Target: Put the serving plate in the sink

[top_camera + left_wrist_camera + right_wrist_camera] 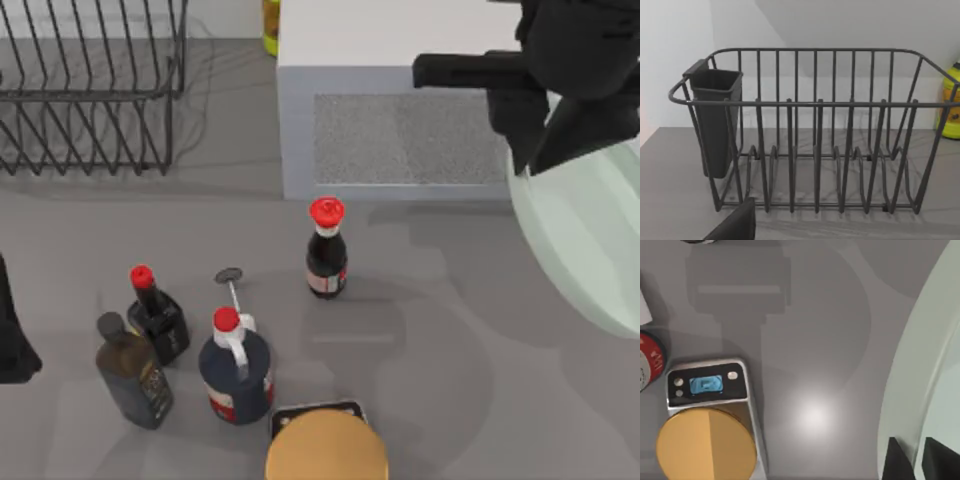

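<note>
The serving plate is a large pale mint-green disc at the right edge of the top view, tilted and lifted off the table. My right gripper is shut on its rim, just to the right of the microwave, a white block with a speckled grey door window at the back. In the right wrist view the plate's rim runs down between the two dark fingertips of the gripper. My left arm is parked at the table's left edge.
A wire dish rack stands at the back left, with a yellow bottle beside it. Several dark bottles stand at the front left, and one before the microwave. A scale with a tan disc sits at the front.
</note>
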Controlling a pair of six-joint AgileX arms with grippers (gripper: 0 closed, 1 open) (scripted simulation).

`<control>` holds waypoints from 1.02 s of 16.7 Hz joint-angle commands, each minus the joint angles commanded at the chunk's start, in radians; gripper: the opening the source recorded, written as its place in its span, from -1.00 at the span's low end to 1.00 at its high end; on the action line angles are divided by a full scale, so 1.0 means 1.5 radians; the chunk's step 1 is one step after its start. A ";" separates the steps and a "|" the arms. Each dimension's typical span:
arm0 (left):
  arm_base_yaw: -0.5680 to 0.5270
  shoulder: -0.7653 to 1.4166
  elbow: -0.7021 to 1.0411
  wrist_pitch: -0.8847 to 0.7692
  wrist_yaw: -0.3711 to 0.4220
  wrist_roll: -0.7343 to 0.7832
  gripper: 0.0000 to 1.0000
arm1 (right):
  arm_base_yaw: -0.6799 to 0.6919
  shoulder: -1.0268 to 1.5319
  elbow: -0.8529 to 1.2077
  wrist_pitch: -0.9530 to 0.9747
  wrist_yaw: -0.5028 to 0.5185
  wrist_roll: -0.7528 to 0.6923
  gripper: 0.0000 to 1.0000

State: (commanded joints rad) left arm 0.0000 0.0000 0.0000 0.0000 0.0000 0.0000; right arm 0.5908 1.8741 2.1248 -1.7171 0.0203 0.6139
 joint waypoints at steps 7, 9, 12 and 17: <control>0.000 0.000 0.000 0.000 0.000 0.000 1.00 | -0.042 0.026 0.029 -0.024 -0.004 -0.043 -1.00; 0.000 0.000 0.000 0.000 0.000 0.000 1.00 | -0.107 0.060 0.073 -0.048 -0.006 -0.101 -1.00; 0.000 0.000 0.000 0.000 0.000 0.000 1.00 | -0.248 0.144 0.171 -0.075 -0.010 -0.212 -1.00; 0.000 0.000 0.000 0.000 0.000 0.000 1.00 | -0.440 0.367 0.358 -0.065 -0.017 -0.374 -1.00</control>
State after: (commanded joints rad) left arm 0.0000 0.0000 0.0000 0.0000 0.0000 0.0000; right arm -0.0691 2.4249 2.6622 -1.8151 -0.0055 0.0525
